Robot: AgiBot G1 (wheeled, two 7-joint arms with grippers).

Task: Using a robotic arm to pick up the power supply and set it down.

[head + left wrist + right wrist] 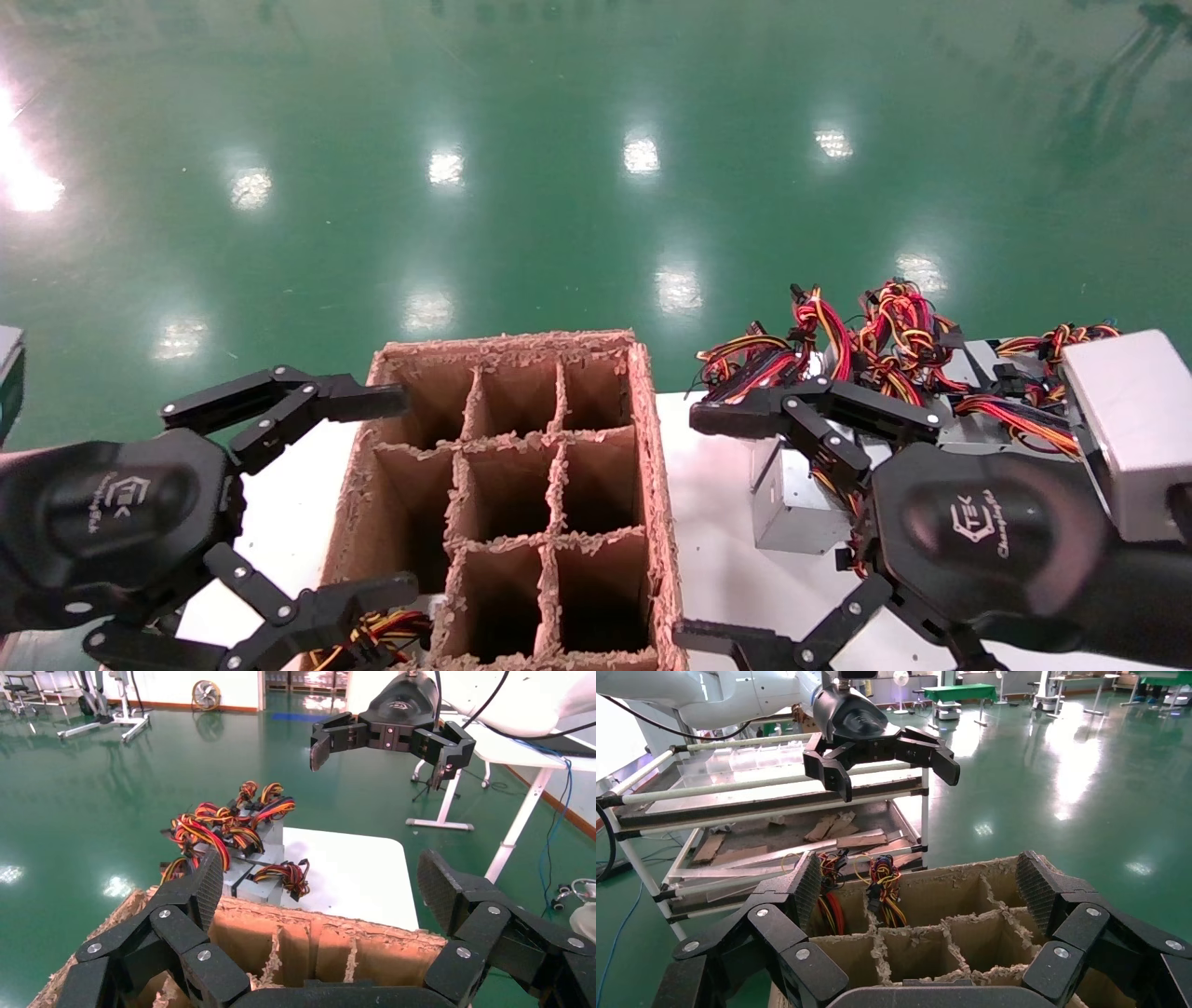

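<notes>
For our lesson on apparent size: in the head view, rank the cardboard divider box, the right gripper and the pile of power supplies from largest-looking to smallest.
1. Cardboard divider box.
2–3. Right gripper and pile of power supplies: similar spread; the gripper is nearer the camera, so unranked.

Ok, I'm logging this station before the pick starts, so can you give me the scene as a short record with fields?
Left gripper: fingers open, empty, at the box's left side
Right gripper: fingers open, empty, above white table
Brown cardboard divider box: between the grippers; one near-left cell holds coloured wires
Silver-grey metal power supplies: piled on the table's right, red-yellow wire bundles on top
Task state: nothing grasped yet
</notes>
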